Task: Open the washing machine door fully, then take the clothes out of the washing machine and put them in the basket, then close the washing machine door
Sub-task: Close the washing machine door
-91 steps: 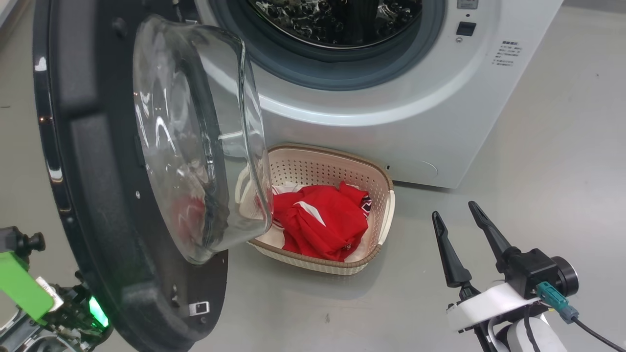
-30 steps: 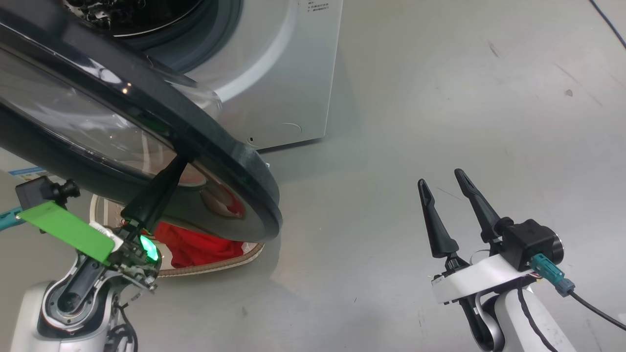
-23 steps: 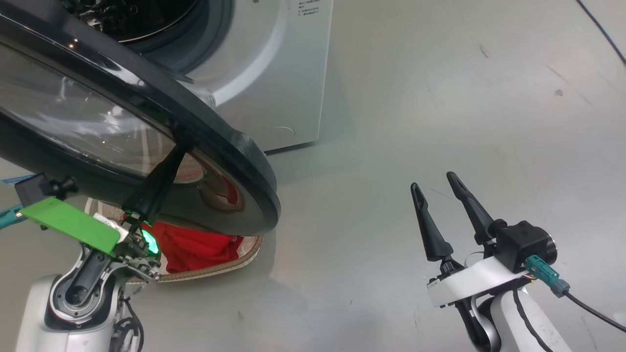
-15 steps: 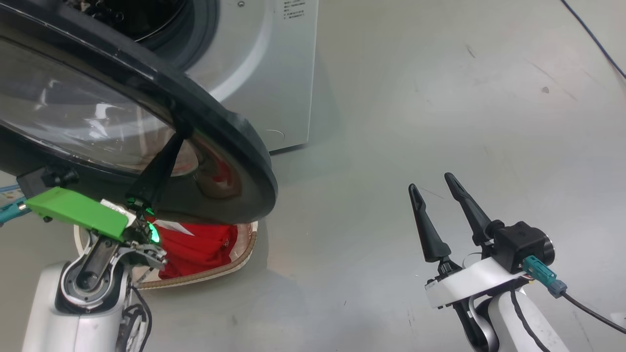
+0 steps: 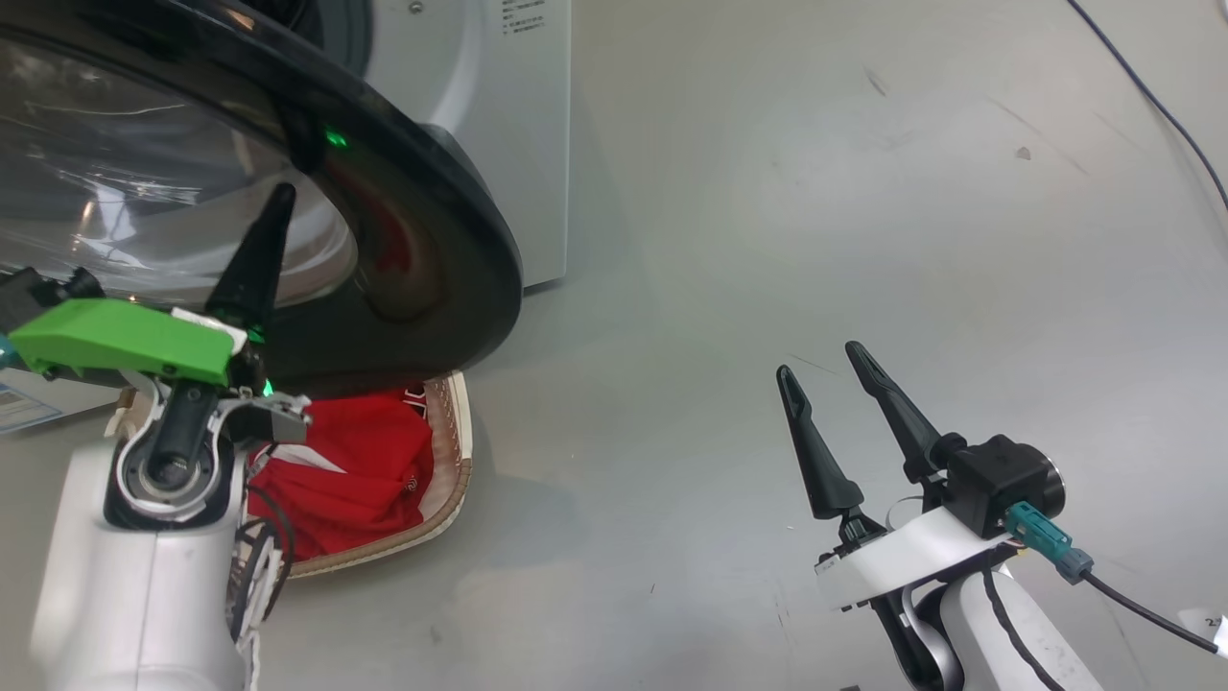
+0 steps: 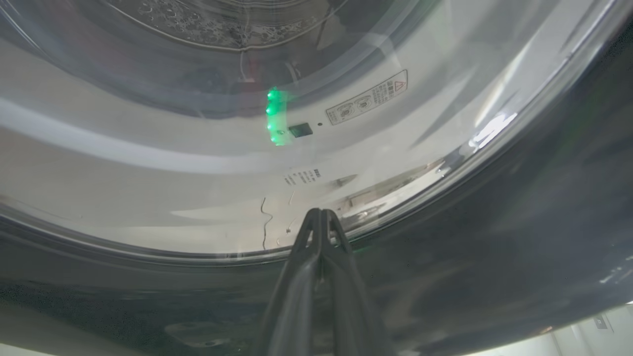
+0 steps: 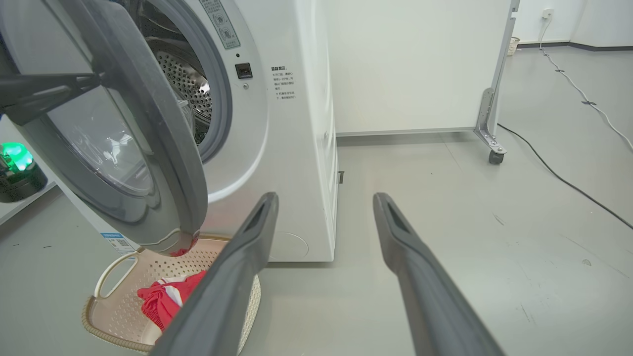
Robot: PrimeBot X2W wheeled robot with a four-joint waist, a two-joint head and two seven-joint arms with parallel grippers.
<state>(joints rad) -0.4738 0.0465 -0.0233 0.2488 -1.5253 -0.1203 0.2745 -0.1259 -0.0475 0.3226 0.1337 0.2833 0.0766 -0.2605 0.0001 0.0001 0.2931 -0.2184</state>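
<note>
Washing machine door point(image 5: 432, 250): round, with a glossy black ring around a clear bulging glass window. It stands partly open, swung out from the machine, its lower edge over the basket.
Washing machine point(image 5: 499, 144): smooth white boxy cabinet standing on the grey floor point(image 5: 767, 192).
Clothes point(image 5: 345, 489): bright red crumpled fabric with white trim, lying inside the basket.
Basket point(image 5: 451, 461): cream plastic with a brown woven-look rim, on the floor right in front of the machine and partly under the door.
Left gripper point(image 5: 280, 197): two dark tapered fingers pressed together, holding nothing. The tips are at the door's outer face, where glass meets black ring; whether they touch it I cannot tell.
Right gripper point(image 5: 818, 360): fingers spread wide and empty, over bare floor, well apart from door and basket.
Left wrist view adds: through the glass, the machine's white front with a dark latch slot point(image 6: 300, 130), a warning sticker point(image 6: 366, 97) and a green glow point(image 6: 274, 116).
Right wrist view adds: the perforated steel drum point(image 7: 183, 84), grey rubber seal point(image 7: 225, 109), the basket's perforated wall and white loop handle point(image 7: 111, 272), a white panel on casters point(image 7: 420, 64) and a dark cable point(image 7: 568, 183).
</note>
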